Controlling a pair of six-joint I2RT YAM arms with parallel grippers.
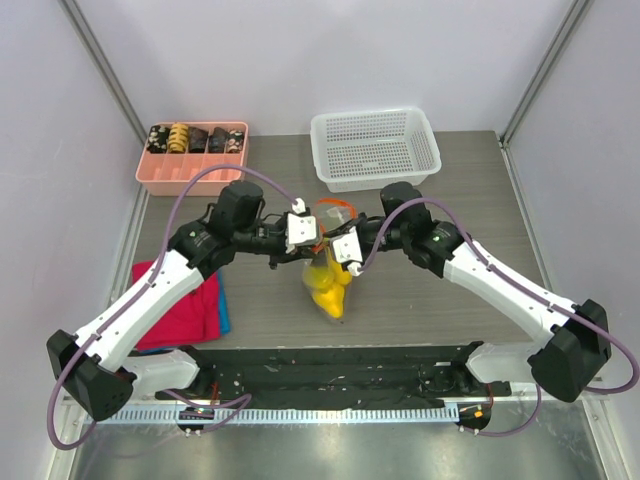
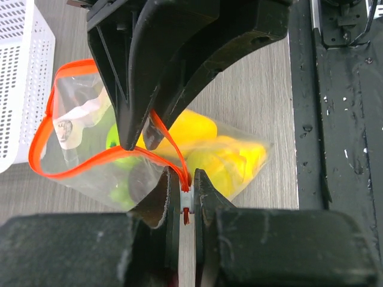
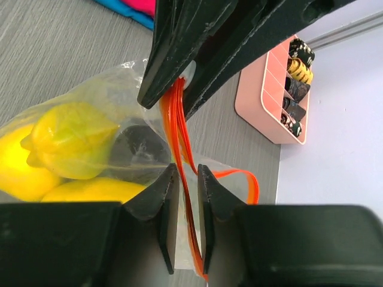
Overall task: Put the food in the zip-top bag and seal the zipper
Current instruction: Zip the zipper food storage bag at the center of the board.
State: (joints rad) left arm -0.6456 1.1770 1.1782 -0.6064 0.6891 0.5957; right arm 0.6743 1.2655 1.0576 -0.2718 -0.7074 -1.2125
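Sealing looks to be the step in hand: no loose fruit shows on the desk [image 1: 440, 290], and the zip-top bag [image 1: 328, 285] hangs between both arms at mid-desk, lifted just clear.

- Contents: lemons [image 3: 72, 140], something green [image 2: 114, 140], a dark round piece, possibly the plum [image 3: 134, 146]; crinkled plastic blurs it.
- Left fingers [image 2: 206, 191] pressed together on the zipper's end tab.
- Right fingers [image 3: 164, 191] slightly open around the zipper [image 3: 178, 134] strip.
- Beyond the two grippers the mouth gapes in an orange loop.

Next move, my judgement: one grip anchors while the other slides along the strip under firm pinch, closing the loop.

Grey wood-grain desk, pale walls. Pink tray [image 1: 190, 165] far left, white basket [image 1: 375, 148] far centre, red-pink cloth [image 1: 185, 310] near left.
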